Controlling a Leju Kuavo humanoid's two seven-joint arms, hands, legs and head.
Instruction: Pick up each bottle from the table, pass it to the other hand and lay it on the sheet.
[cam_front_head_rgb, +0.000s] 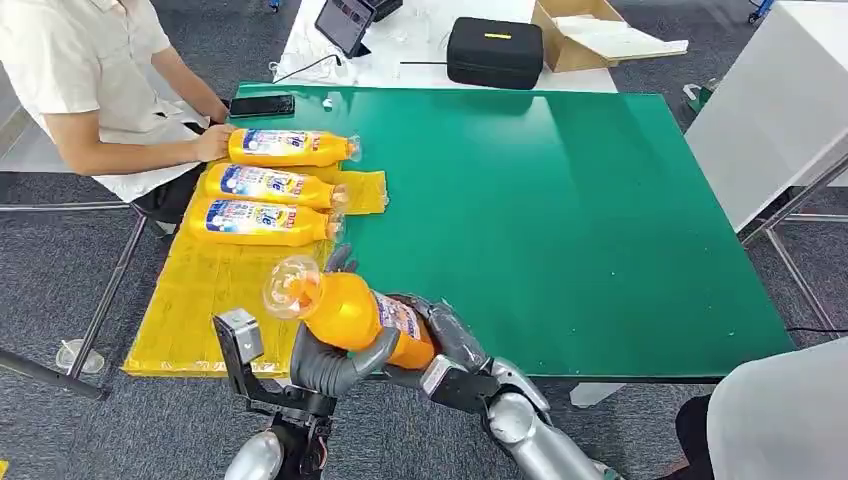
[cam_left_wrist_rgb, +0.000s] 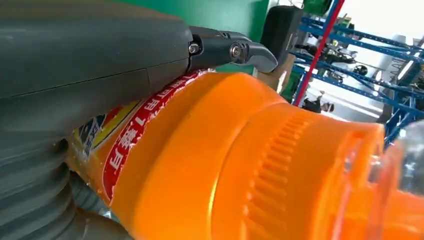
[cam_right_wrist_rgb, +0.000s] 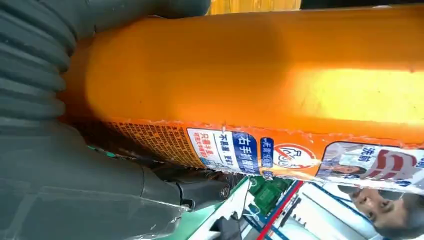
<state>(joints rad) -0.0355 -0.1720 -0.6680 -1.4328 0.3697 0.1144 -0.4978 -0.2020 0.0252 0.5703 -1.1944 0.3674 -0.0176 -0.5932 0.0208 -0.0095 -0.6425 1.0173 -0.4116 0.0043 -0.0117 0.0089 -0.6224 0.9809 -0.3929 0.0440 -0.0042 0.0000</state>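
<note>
An orange bottle (cam_front_head_rgb: 350, 310) with a clear cap hangs above the front edge of the green table (cam_front_head_rgb: 560, 220), cap toward the yellow sheet (cam_front_head_rgb: 200, 300). My left hand (cam_front_head_rgb: 335, 368) grips it from below near the neck; its thumb (cam_left_wrist_rgb: 90, 65) lies across the bottle (cam_left_wrist_rgb: 225, 165). My right hand (cam_front_head_rgb: 452, 340) wraps the labelled base end. In the right wrist view the hand (cam_right_wrist_rgb: 50, 150) wraps the bottle (cam_right_wrist_rgb: 250, 65). Three more bottles lie side by side on the sheet: far (cam_front_head_rgb: 290, 147), middle (cam_front_head_rgb: 268, 185), near (cam_front_head_rgb: 258, 222).
A seated person's hand (cam_front_head_rgb: 213, 143) touches the far bottle's base. A black phone (cam_front_head_rgb: 262, 105) lies at the table's back left corner. Behind are a black case (cam_front_head_rgb: 494, 50), a cardboard box (cam_front_head_rgb: 590, 35) and a tablet (cam_front_head_rgb: 345, 22). Another person (cam_front_head_rgb: 780, 420) stands at lower right.
</note>
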